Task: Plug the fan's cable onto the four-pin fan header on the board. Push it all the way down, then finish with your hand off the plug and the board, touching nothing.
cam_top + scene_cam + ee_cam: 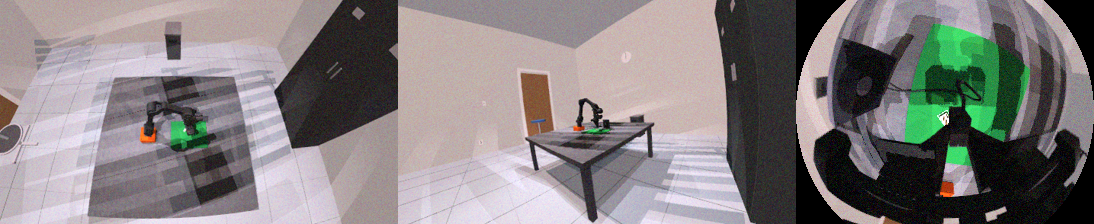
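Observation:
The green board (176,138) (595,131) (921,131) lies on the table. A small white header (944,118) stands on it, just left of the plug in the wrist view; its pins are too blurred to count. My gripper (956,127) (596,125) is over the board, shut on the dark cable plug (960,118). The thin black cable (923,90) loops above the plug and runs left to the black fan (864,86) (606,123). The plug looks beside the header, not on it. Its exact height over the board cannot be told.
The orange arm base (148,136) (579,129) (947,188) sits beside the board on the dark table (126,190) (550,146). The fan stands close to the board's edge, with the cable between them. Broad shadows cross the board and table.

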Controlling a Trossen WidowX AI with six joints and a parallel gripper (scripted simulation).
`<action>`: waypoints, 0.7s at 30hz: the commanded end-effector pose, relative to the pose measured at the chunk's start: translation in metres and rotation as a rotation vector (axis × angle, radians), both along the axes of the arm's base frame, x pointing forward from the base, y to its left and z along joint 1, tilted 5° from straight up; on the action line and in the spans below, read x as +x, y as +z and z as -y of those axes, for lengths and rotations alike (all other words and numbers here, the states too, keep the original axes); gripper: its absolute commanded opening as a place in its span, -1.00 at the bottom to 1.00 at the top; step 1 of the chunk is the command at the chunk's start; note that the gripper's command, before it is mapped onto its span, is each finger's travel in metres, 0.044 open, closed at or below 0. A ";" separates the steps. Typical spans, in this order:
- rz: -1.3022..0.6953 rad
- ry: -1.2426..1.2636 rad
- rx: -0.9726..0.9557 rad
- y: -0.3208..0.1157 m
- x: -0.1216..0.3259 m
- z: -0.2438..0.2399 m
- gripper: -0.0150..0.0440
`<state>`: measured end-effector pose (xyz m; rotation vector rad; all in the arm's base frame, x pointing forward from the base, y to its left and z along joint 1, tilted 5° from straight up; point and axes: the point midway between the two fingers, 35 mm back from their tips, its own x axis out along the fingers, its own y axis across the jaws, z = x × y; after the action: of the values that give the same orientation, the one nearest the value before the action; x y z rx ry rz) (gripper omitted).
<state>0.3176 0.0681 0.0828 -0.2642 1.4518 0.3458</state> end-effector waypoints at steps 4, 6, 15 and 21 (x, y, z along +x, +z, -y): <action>0.020 0.260 -0.025 -0.001 -0.009 -0.001 -0.49; 0.024 0.329 -0.031 -0.002 -0.012 -0.002 -0.49; 0.042 0.589 -0.052 -0.005 -0.020 -0.003 -0.49; 0.042 0.589 -0.052 -0.005 -0.020 -0.003 -0.49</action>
<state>0.2984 0.0716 0.0784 -0.7220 1.3285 0.7605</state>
